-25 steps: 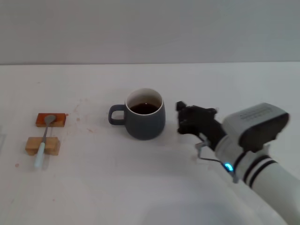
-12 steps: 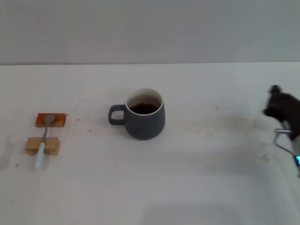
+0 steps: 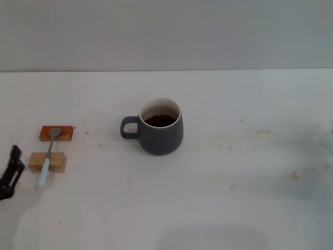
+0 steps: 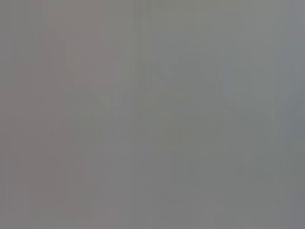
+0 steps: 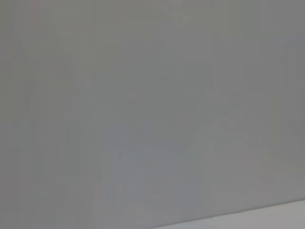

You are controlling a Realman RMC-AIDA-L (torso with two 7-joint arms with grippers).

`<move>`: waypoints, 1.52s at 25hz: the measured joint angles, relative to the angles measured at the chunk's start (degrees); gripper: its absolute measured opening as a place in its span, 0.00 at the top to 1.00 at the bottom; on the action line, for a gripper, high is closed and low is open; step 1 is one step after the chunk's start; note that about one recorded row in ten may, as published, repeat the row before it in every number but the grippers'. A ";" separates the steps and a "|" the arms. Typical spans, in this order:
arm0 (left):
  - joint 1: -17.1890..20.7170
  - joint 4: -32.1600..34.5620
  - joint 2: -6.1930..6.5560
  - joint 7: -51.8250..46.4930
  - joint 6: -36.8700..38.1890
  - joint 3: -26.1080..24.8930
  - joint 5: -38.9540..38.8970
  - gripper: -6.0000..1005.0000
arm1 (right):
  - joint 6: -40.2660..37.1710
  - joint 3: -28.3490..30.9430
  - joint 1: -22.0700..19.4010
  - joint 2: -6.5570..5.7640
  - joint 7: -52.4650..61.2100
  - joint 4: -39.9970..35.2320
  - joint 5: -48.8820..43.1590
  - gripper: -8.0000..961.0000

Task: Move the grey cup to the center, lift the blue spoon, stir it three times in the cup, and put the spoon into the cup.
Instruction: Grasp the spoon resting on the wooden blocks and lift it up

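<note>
The grey cup (image 3: 160, 133) stands upright near the middle of the white table, handle pointing left, dark liquid inside. The blue spoon (image 3: 49, 156) lies at the left, its metal bowl on a red-brown block (image 3: 56, 133) and its pale blue handle across a tan wooden block (image 3: 48, 162). My left gripper (image 3: 10, 172) shows at the left edge of the head view, just left of the spoon's handle and apart from it. My right gripper is out of view. Both wrist views show a plain grey surface, the right one also a white strip at its lower right corner.
The white table (image 3: 218, 198) stretches wide to the right and front of the cup. A grey wall (image 3: 166, 31) stands behind the table's far edge. Small brown specks lie on the table at the right.
My right arm has drawn back from beside the cup and left the head view on the right. My left gripper has come into view at the left edge, next to the spoon.
</note>
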 joint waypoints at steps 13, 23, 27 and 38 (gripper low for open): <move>-0.67 -0.26 -0.28 0.11 -5.13 6.17 -0.08 0.28 | -7.51 4.63 -2.23 -0.02 0.00 -2.37 0.09 0.99; -1.04 -0.34 -0.35 0.13 -7.72 8.07 -0.10 0.28 | -7.50 4.20 -2.22 0.00 0.01 -2.20 0.09 0.99; -1.60 -0.34 -0.36 0.24 -9.53 8.20 -0.09 0.28 | -7.42 4.11 -2.06 0.02 0.00 -2.16 0.09 0.99; -3.42 -0.01 -0.27 0.62 -13.34 7.11 -0.18 0.29 | -7.48 4.04 -1.80 0.11 0.01 -1.95 -0.21 0.99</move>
